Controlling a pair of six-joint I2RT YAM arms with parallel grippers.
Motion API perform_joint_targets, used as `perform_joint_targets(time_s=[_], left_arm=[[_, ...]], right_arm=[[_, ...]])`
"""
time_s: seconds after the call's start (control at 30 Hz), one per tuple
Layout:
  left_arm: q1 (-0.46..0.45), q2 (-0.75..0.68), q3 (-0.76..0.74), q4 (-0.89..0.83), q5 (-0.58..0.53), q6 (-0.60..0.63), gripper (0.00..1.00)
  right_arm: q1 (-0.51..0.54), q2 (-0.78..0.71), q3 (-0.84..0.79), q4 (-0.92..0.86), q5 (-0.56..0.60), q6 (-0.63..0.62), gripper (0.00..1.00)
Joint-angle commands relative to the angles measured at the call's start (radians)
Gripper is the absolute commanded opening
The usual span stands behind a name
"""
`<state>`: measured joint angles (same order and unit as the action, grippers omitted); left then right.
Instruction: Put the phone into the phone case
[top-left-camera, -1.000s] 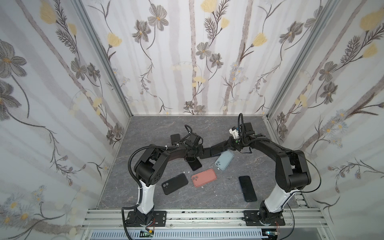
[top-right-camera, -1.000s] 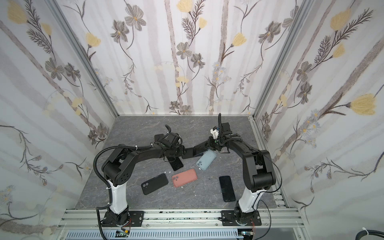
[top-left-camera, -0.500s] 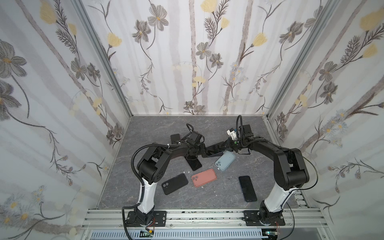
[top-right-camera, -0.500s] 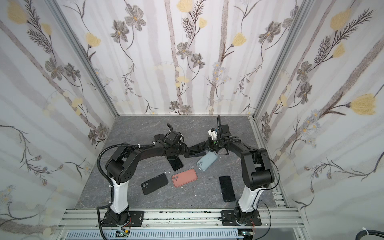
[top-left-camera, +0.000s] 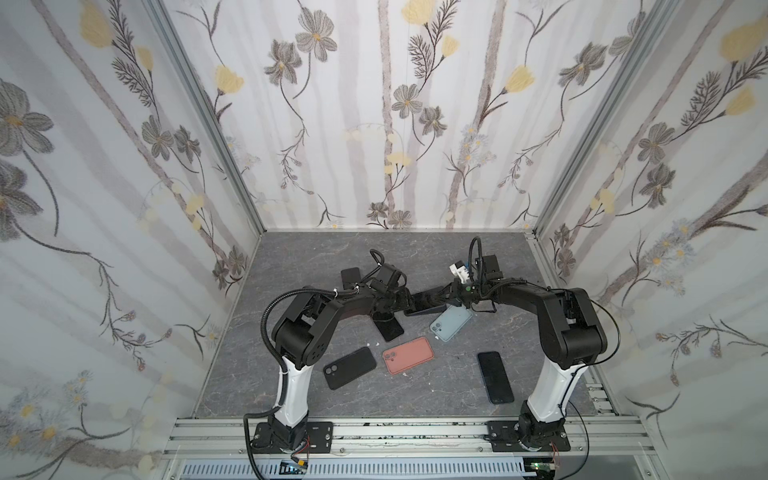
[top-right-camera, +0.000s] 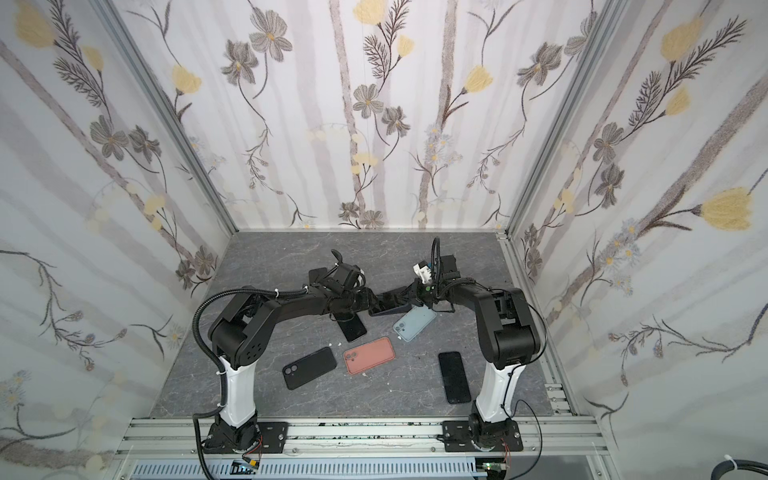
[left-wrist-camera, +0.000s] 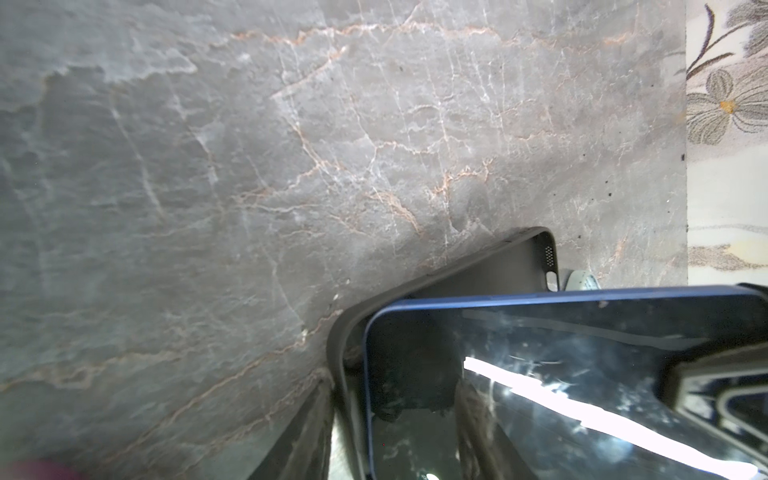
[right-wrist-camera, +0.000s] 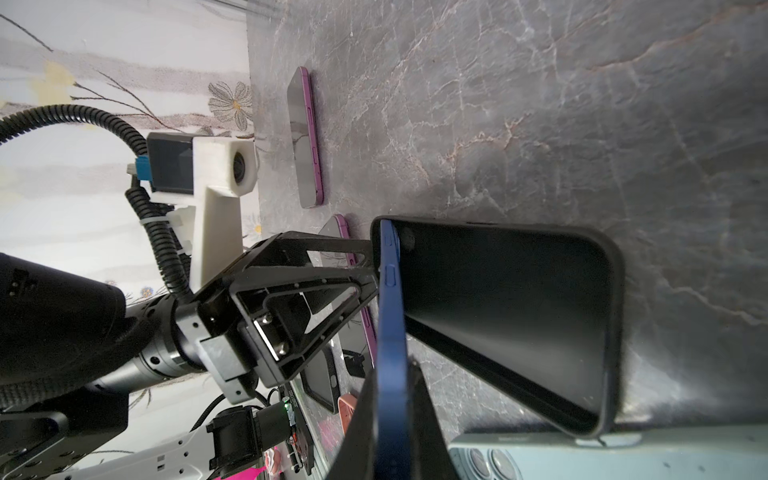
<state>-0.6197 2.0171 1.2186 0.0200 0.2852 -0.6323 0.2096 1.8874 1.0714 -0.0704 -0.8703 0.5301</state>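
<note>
Right wrist view, frame centre: the right gripper (right-wrist-camera: 392, 386) pinches the blue phone (right-wrist-camera: 390, 299), its far end tucked in the black case (right-wrist-camera: 519, 299), with the left gripper (right-wrist-camera: 368, 270) part open beside it.

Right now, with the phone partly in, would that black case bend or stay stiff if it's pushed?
The black case holds its tray shape while splayed off the blue phone, so it is probably fairly stiff. Its matte surface likely grips rather than slides. An empty shell, it's probably light.
</note>
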Motion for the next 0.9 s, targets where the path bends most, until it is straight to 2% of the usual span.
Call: perform_joint_targets(time_s=[0.0, 0.3, 0.53, 0.67, 0.87], left_arm=[[0.001, -0.005, -0.007, -0.001, 0.011, 0.009, 0.48], [0.005, 0.009, 0.023, -0.025, -0.002, 0.031, 0.48], [0.005, -0.013, 0.018, -0.042, -0.036, 0.045, 0.48], [0.007, -0.021, 0.015, -0.049, -0.040, 0.049, 0.47], [0.008, -0.036, 0.001, -0.051, -0.048, 0.054, 0.47]], right_arm=[[0.005, 0.025, -0.010, 0.001, 0.001, 0.000, 0.00], [0.005, 0.078, 0.004, -0.029, 0.037, -0.022, 0.03], [0.011, 0.079, 0.037, -0.095, 0.122, -0.052, 0.11], [0.015, 0.073, 0.053, -0.123, 0.149, -0.059, 0.20], [0.026, 0.068, 0.083, -0.151, 0.170, -0.064, 0.25]])
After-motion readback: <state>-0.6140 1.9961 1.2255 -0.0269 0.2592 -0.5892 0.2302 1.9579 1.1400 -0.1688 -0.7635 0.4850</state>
